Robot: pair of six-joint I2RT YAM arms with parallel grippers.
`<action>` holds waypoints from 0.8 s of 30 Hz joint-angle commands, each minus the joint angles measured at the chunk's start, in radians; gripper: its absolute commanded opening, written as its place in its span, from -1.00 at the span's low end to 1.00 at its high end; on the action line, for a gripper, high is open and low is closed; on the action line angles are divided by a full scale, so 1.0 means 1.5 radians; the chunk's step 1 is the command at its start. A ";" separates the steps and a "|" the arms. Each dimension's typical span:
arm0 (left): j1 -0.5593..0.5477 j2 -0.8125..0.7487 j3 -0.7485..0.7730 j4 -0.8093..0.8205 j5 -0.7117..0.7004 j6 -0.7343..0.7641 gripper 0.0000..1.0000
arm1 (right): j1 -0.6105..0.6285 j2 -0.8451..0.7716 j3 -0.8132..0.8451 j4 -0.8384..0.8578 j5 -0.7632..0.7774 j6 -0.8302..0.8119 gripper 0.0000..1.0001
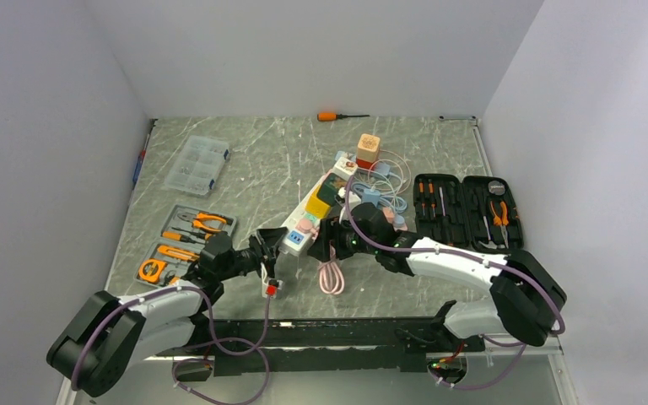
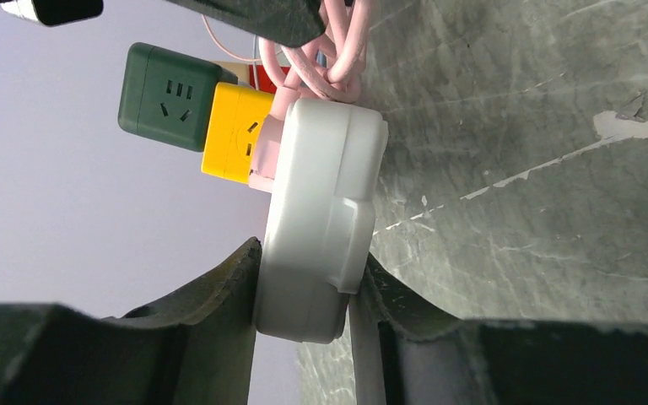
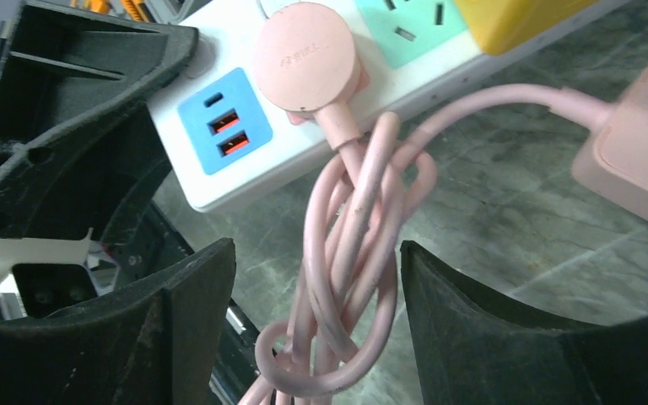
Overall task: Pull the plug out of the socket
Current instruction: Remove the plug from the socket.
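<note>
The yellow and green adapters hide the power strip's (image 2: 321,211) far end from the left wrist camera. A pink block (image 3: 641,143), perhaps a charger, is cropped by the right wrist view's edge.

One power strip (image 3: 245,181), one pink plug (image 3: 304,55), one screwdriver (image 1: 329,116), one clear box (image 1: 196,164) — two tool trays (image 1: 203,222).
</note>
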 commanded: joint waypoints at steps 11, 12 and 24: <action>-0.005 -0.083 0.108 -0.186 0.021 0.046 -0.77 | 0.086 -0.102 0.136 -0.257 0.348 -0.132 0.59; -0.005 -0.084 0.121 -0.212 0.020 0.045 -0.82 | 0.098 -0.089 0.145 -0.256 0.363 -0.138 0.58; -0.005 -0.101 0.172 -0.306 0.014 0.058 -1.00 | 0.124 0.056 0.222 -0.194 0.415 -0.217 0.49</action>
